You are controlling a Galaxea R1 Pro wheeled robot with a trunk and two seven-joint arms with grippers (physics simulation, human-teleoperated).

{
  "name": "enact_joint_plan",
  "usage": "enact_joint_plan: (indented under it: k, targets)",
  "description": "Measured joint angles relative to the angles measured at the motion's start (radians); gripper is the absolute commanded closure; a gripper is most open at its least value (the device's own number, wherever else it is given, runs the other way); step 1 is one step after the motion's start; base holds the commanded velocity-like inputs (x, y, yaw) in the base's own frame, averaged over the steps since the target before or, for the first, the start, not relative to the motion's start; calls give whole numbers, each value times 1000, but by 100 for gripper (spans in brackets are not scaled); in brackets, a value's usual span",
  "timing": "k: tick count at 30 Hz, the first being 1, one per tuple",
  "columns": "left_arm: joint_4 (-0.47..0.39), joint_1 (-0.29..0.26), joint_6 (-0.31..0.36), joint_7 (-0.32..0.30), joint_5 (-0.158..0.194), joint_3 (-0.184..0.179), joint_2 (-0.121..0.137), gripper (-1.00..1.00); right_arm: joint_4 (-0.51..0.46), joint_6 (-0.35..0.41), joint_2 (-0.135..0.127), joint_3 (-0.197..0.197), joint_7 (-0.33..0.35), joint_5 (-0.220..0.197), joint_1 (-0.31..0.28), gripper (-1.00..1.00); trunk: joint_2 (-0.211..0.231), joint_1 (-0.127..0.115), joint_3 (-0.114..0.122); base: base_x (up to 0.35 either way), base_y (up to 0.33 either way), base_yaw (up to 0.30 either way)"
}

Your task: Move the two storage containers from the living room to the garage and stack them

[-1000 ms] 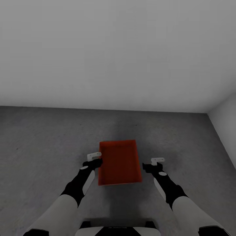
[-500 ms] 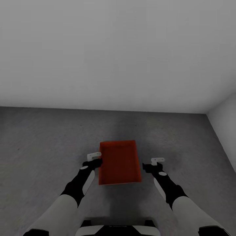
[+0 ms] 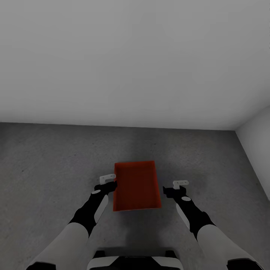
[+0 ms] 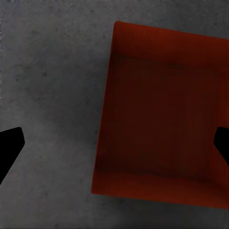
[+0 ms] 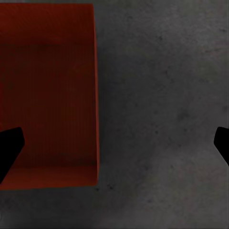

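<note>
I have one storage container (image 3: 137,185) on the garage floor (image 3: 52,161) straight ahead of me at 12 o'clock, sitting flat with its open top up and its long axis running away from the robot. Only a single orange-red bin is distinguishable in the head view — whether a second one is nested inside or under it I cannot tell from this angle, since the walls read as one dark mass.

My left gripper (image 3: 107,180) hangs just beside the bin's 9 o'clock wall, seemingly above it rather than gripping. In the left wrist view its fingers (image 4: 9,145) are spread wide, showing as two dark tips at opposite edges of the frame, with the container (image 4: 162,119) beneath and the floor (image 4: 47,95) beside it; the bin's far side is cut off by the frame edge.

My right gripper (image 3: 177,186) sits at about 3 o'clock of the bin, a small gap apart from it. Its fingers (image 5: 9,148) are likewise wide apart, holding nothing, and the container (image 5: 47,90) is cropped on that side, with bare speckled floor (image 5: 162,109) next to it.

A plain white wall (image 3: 135,56) rises beyond the bin, meeting a side wall (image 3: 258,138) at roughly 2 o'clock — the corner itself is dim and soft.
</note>
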Motion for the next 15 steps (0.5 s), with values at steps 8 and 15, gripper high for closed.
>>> enact_joint_plan:
  k: [8, 15]
  targets:
    - [1, 0, 2, 0, 0, 0, 0, -100, 0, 0, 0, 0, 0, 1, 0, -100, 56, -31, 25, 0, 0, 0]
    - [3, 0, 4, 0, 0, 1, 0, -100, 0, 0, 0, 0, 0, 1, 0, -100, 105, -58, 47, 0, 0, 0]
